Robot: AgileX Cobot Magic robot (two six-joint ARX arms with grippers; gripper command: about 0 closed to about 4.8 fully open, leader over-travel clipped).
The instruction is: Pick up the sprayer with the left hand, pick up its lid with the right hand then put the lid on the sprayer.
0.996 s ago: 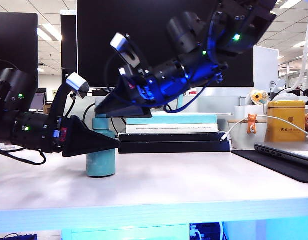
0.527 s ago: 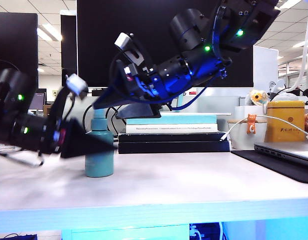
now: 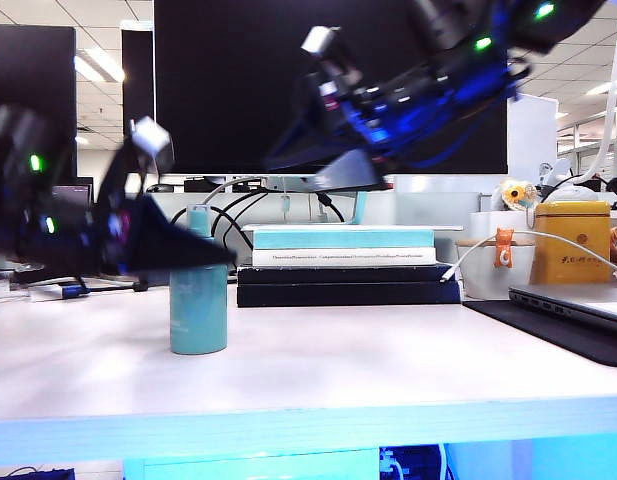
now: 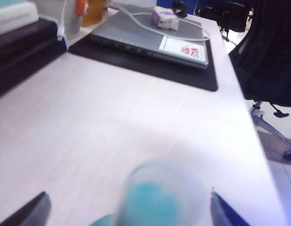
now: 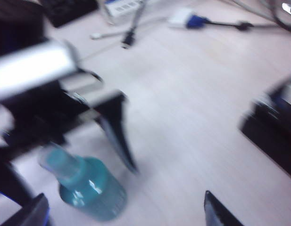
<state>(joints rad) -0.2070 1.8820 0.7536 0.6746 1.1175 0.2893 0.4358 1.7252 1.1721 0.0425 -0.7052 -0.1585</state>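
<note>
The teal sprayer stands upright on the white table, with the clear lid sitting on its nozzle. My left gripper hangs open at the height of the sprayer's neck. In the left wrist view the capped top of the sprayer shows blurred between the spread fingers of that gripper, touching neither. My right gripper is open, up and to the right of the sprayer, holding nothing. In the right wrist view the sprayer and lid show beside a fingertip of the open gripper.
A stack of books lies behind the sprayer in front of a dark monitor. On the right are a laptop on a black mat, a yellow box and a white cable. More cables lie at the back.
Both grippers have opened. The right one has let go at the sprayer's top and swung up to the right. The left one has released the sprayer's body and risen slightly; the sprayer stands alone.
</note>
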